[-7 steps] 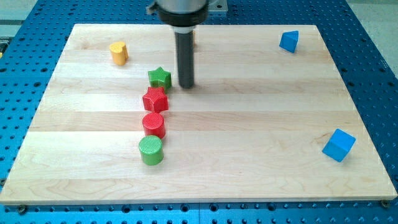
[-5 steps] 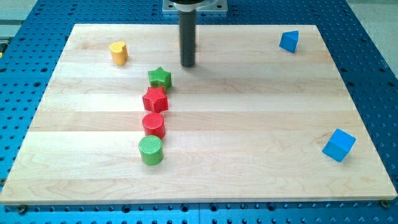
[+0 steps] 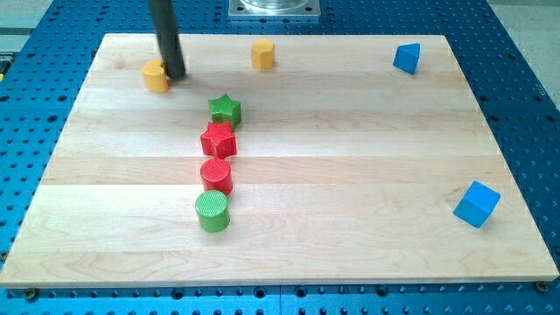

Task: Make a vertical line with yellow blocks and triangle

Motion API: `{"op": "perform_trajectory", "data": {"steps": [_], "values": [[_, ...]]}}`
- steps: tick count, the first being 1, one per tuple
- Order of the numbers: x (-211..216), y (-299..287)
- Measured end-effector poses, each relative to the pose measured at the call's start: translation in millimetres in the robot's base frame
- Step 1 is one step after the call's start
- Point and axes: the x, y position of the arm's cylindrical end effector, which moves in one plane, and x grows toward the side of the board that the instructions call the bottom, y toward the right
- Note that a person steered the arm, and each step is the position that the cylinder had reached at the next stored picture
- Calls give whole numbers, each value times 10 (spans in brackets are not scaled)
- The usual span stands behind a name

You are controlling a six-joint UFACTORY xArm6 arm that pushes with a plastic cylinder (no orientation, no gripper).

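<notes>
My tip (image 3: 174, 75) stands at the board's top left, touching the right side of a yellow heart-shaped block (image 3: 155, 77). A second yellow block (image 3: 262, 54), roughly cylindrical, sits near the top edge, right of the tip. A blue triangle block (image 3: 405, 58) sits at the top right. The rod partly hides the yellow heart's right edge.
A green star (image 3: 225, 109), a red star (image 3: 218, 140), a red cylinder (image 3: 216, 175) and a green cylinder (image 3: 212, 211) form a near-vertical column at centre left. A blue cube (image 3: 476, 204) sits at the lower right. The wooden board (image 3: 350, 175) lies on a blue perforated base.
My tip moved from the board's top centre to the left, up against the yellow heart, which shifted slightly left. The second yellow block, hidden behind the rod before, now shows.
</notes>
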Motion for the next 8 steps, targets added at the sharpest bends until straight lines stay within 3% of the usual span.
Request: {"op": "perform_trajectory", "data": {"steps": [1, 2, 3, 5, 7, 8], "values": [[-149, -99], [-38, -853], [244, -891], [290, 779], [-19, 437], [117, 1414]]}}
